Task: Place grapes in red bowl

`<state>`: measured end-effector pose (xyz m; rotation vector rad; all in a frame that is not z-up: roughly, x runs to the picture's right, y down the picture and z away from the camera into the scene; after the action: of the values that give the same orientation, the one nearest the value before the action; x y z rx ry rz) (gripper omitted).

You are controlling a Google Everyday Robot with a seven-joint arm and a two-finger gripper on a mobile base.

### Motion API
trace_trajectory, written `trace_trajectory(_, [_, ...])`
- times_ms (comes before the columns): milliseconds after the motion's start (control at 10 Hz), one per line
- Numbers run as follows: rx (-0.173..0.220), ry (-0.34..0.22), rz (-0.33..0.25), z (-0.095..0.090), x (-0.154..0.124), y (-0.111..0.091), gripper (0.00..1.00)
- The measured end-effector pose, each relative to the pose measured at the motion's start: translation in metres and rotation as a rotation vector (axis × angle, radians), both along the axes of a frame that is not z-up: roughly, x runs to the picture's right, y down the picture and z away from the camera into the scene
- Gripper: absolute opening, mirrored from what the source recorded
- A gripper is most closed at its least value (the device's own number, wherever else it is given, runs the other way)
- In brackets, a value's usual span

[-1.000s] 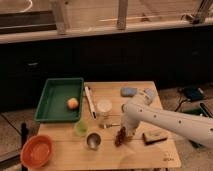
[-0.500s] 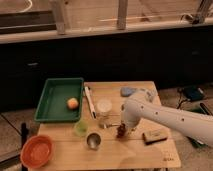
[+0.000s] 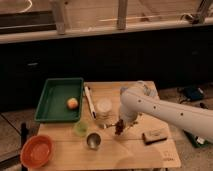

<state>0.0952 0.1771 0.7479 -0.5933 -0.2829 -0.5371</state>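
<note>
The dark reddish-purple grapes [image 3: 119, 128] hang at the tip of my gripper [image 3: 120, 124], just above the wooden table [image 3: 135, 157] near its middle. My gripper is shut on the grapes, and my white arm [image 3: 165, 112] reaches in from the right. The orange-red bowl [image 3: 36, 151] sits at the table's front left corner, far to the left of the grapes, with nothing in it.
A green tray [image 3: 56, 100] at the back left holds a round orange fruit [image 3: 73, 103]. A small green cup [image 3: 80, 129], a metal cup [image 3: 93, 140], a white cup [image 3: 104, 106] and a white stick [image 3: 90, 101] lie between grapes and bowl. A brown block [image 3: 154, 135] lies to the right.
My gripper has closed in on the grapes, and they have risen slightly off the table. The arm has risen a little. Nothing else moved.
</note>
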Motion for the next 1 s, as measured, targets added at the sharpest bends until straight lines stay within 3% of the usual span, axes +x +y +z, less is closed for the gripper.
trace_trajectory(900, [0.030, -0.053, -0.123, -0.041, -0.033, -0.031, 0.03])
trace_trajectory(1000, [0.040, -0.072, -0.147, -0.046, -0.047, -0.035, 0.03])
